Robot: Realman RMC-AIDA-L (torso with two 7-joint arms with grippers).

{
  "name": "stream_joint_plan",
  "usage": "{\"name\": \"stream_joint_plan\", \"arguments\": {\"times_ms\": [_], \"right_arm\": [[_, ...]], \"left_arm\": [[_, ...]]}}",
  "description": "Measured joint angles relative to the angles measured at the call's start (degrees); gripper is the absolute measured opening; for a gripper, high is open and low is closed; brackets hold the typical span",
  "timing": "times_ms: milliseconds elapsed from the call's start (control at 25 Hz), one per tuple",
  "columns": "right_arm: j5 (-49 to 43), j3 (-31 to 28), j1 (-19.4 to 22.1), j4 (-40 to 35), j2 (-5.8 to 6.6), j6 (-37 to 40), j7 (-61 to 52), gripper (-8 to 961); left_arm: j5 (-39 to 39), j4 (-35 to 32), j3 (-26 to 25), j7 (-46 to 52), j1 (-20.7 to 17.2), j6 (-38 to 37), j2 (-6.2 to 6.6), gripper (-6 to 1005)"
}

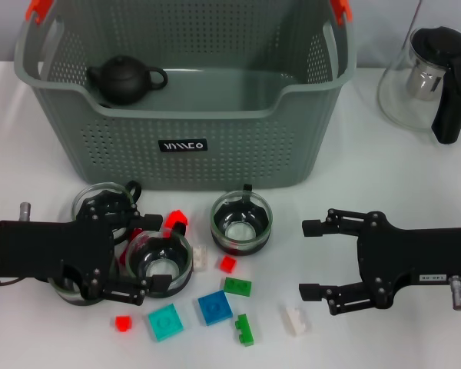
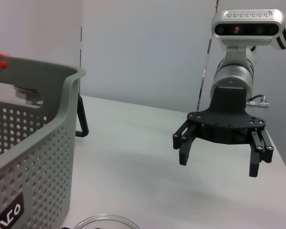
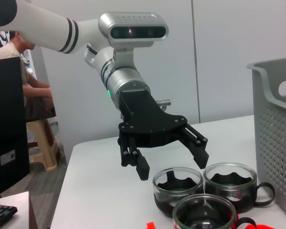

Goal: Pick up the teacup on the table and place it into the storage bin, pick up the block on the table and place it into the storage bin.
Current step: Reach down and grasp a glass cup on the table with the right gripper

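**Teacup pick about to begin: left gripper poised over the cups, nothing held**

The storage bin (image 1: 215, 146) stands at 12 o'clock on the table (image 1: 369, 169). It holds only a dark teapot (image 1: 124, 79), tucked into its 10 o'clock corner. No cup or block is in the bin, so I judge the first step, the teacup, to be the one in hand.

The left gripper (image 1: 147, 257) is at 8 o'clock, jaws spread and grasping nothing. The right wrist view shows it hovering above the cups rather than around one. Directly beneath it is a glass teacup (image 1: 160, 263). The right gripper (image 1: 316, 258) waits at 4 o'clock, jaws likewise released and empty, well apart from the cups.

The next move, as I read it:
- lower the left gripper so its fingers straddle that cup
- keep clear of the neighbouring cup at its 10 o'clock, which stands close
- clench, lift, and carry towards 12 o'clock over the bin wall

Counts:
- Teacups: three seen clearly, with a possible fourth rim hidden under the left gripper
- Blocks: ten loose around 6 o'clock – four red, two white, two green, one blue (image 1: 214, 307), one teal (image 1: 164, 321)
- One bin, one teapot, one glass pitcher (image 1: 426, 77) at 2 o'clock
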State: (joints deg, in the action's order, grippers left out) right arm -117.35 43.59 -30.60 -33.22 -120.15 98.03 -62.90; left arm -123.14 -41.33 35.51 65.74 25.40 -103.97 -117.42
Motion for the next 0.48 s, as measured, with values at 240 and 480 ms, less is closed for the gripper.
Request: {"name": "stream_joint_plan", "arguments": {"times_ms": [240,480], "right_arm": [[0.0,-0.1,-0.1,0.0,0.00,0.0,0.0,942],[0.2,-0.2,0.0,0.0,0.00,0.0,-0.1,941]], "left_arm": [[0.0,0.0,0.0,0.0,0.0,0.0,0.00,900],[0.0,0.0,-0.2,0.0,0.0,0.1,0.00,900]]}}
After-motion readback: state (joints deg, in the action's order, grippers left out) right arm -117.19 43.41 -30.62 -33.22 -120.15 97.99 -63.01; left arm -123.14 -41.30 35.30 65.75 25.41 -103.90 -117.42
